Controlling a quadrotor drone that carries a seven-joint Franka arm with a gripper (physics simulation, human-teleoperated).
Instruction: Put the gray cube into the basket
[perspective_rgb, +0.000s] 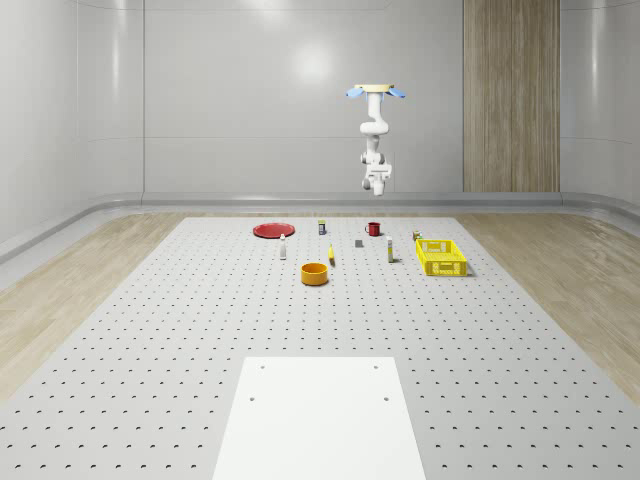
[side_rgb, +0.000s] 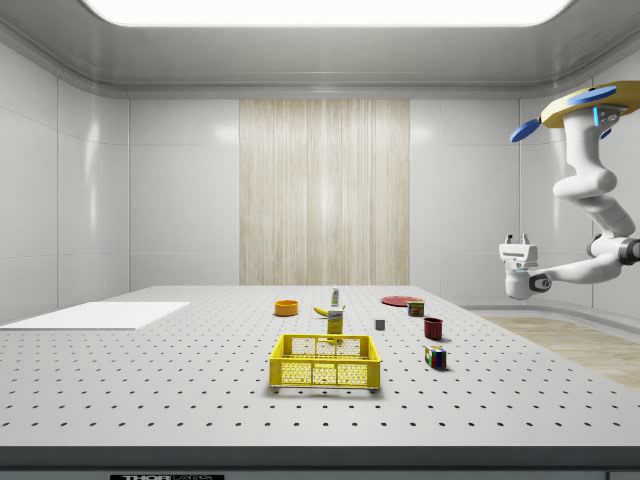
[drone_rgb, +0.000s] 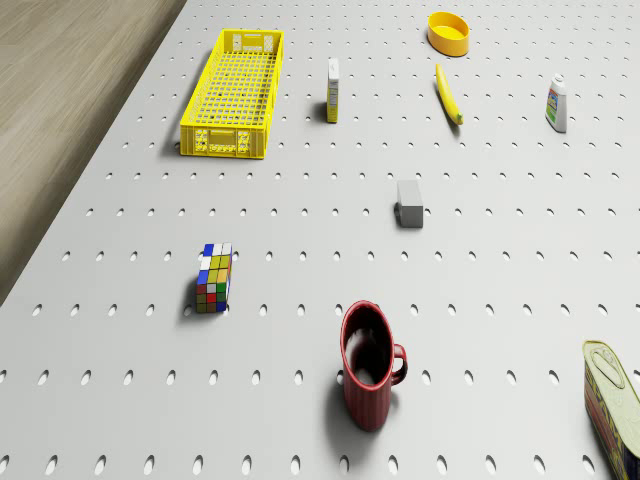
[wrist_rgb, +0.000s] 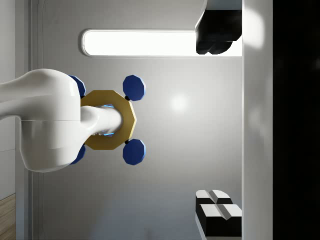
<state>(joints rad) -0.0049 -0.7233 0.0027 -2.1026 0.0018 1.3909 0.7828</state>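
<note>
The gray cube lies on the perforated table, also seen as a small gray cube. The yellow basket stands apart from it, toward the whole-scene view's right. The drone hovers high near the table's far edge. Its arm hangs down and bends so that the gripper is well above the table, far from the cube. In the wrist view the gripper faces the drone's body, and its fingers stand wide apart with nothing between them.
A red mug, a Rubik's cube and a can lie nearest the drone. Past the cube are a banana, a carton, a bottle and an orange bowl. A red plate lies far left.
</note>
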